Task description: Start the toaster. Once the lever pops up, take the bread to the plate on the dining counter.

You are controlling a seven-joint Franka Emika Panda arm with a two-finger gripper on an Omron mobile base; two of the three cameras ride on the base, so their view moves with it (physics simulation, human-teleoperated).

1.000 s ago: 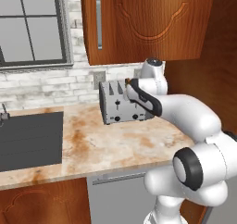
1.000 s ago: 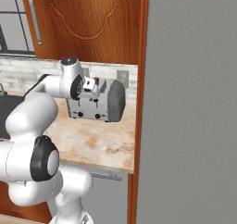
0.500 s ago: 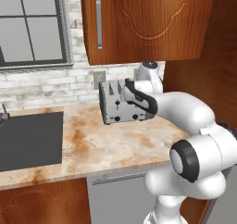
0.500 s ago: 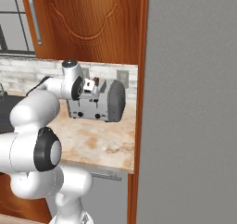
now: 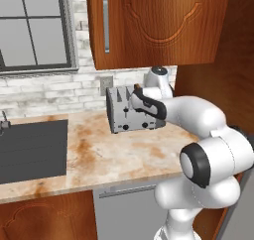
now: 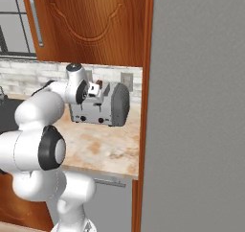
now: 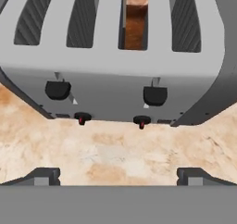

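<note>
Gripper spread in front of toaster; bread inside.

- A home kitchen — rendered, not photographed.
- Marbled beige worktop with rust-coloured veins, a dark sink set into it at the left.
- Reddish-brown wooden wall cabinet with a long metal handle — more wood doors below the counter.
- White brick backsplash under a grey-framed window.
- A silver four-slot toaster stands on the worktop by a wall socket.
</note>
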